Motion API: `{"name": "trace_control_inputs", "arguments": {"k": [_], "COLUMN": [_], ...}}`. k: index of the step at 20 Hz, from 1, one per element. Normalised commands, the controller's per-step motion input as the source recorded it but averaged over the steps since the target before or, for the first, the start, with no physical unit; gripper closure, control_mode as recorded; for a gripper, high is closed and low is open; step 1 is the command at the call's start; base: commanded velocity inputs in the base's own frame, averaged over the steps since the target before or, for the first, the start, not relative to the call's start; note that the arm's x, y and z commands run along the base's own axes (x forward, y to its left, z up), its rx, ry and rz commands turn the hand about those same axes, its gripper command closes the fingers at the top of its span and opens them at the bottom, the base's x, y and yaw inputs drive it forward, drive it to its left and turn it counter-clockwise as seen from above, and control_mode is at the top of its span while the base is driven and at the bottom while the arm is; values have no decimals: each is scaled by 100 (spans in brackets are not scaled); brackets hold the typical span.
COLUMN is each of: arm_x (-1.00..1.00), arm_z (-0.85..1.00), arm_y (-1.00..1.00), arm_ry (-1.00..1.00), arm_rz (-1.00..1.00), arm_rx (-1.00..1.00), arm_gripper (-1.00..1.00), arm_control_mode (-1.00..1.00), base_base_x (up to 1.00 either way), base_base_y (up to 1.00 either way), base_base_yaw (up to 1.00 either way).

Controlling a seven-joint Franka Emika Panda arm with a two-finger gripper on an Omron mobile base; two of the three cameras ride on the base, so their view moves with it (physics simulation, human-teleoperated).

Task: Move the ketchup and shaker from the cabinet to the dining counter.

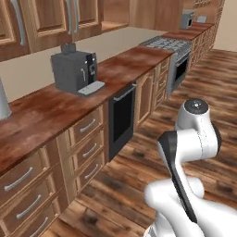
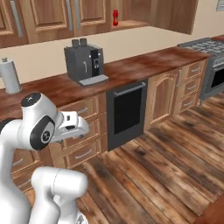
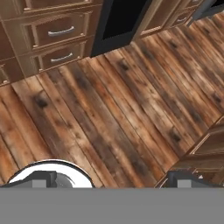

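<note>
Arm folded up close to the base, hand pointed down at the wood floor. Gripper spread wide, nothing between the fingertips, just floorboards below. Ketchup sits up in the open shelf section of the cabinet, above the wall counter. Coffee machine on that counter, left of the ketchup; paper towel roll further left. Shaker: can't spot it.
</note>
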Motion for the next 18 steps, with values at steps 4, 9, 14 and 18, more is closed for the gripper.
{"name": "trace_control_inputs", "arguments": {"k": [4, 9, 14, 18], "arm_x": [0, 0, 0, 0], "arm_z": [0, 0, 0, 0], "arm_y": [0, 0, 0, 0], "arm_ry": [0, 0, 0, 0], "arm_rz": [0, 0, 0, 0], "arm_rx": [0, 0, 0, 0], "arm_gripper": [-100, -100, -100, -100], "arm_control_mode": [100, 100, 100, 100], "base_base_x": [87, 77, 80, 94], "base_base_y": [25, 14, 0, -14], "base_base_yaw": [-22, -29, -19, 0]}}
